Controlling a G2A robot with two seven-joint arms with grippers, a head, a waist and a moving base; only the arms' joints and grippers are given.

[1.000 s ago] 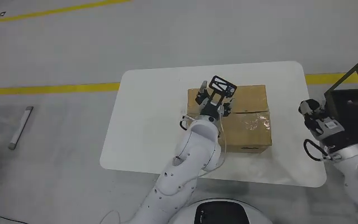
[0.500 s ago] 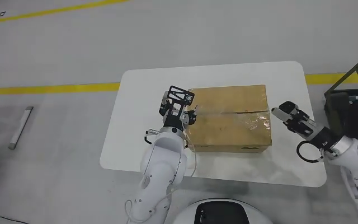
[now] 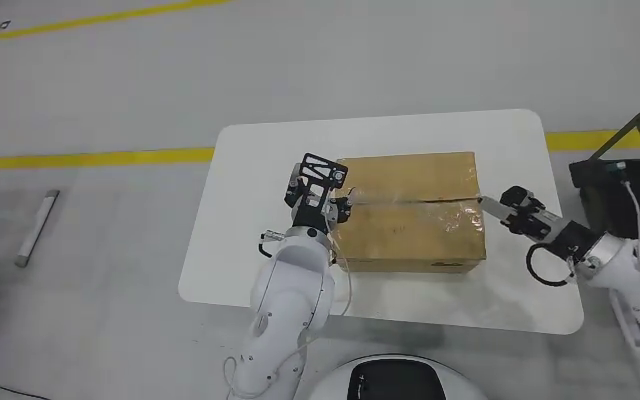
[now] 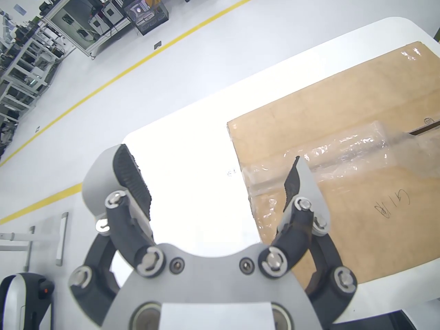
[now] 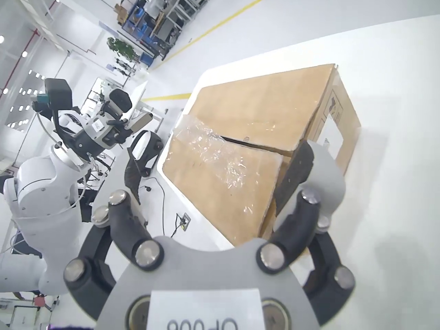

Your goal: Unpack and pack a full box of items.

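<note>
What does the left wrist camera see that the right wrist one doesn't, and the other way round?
Left wrist view: the open left gripper at the box's end, and handwriting on its top. Right wrist view: the box's end face with a white label, and the left arm beyond. Both: the closed box, its taped seam, the white table.

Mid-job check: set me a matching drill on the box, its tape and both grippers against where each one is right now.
Things
1. brown cardboard box
2. crinkled clear tape
3. left gripper
4. right gripper

Places or states
A. open, at the box's taped end
B. flaps down, standing on the white table
C. by the box end that carries the white label
D. stuck over the seam between the top flaps

Pairs: 1-B, 2-D, 3-A, 4-C.
</note>
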